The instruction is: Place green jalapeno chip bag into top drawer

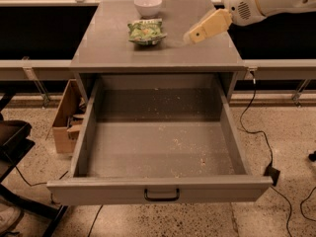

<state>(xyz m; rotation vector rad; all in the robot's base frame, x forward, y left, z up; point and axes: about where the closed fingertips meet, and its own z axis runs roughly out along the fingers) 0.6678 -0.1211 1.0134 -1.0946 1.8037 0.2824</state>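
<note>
The green jalapeno chip bag [146, 31] lies on the grey cabinet top [113, 53], just in front of a white bowl [147, 5]. The top drawer [158, 190] is pulled fully out below, with a black bar handle [161, 195] on its front and crumb specks on its otherwise bare floor. My gripper [196, 34] reaches in from the upper right on a white arm [269, 1]. It hovers over the cabinet top a little to the right of the bag and does not touch it.
A brown cardboard box [66, 120] stands on the floor left of the drawer. A dark chair base [12, 142] is at the far left. Black cables [259, 132] and a plug [271, 173] lie on the floor at the right.
</note>
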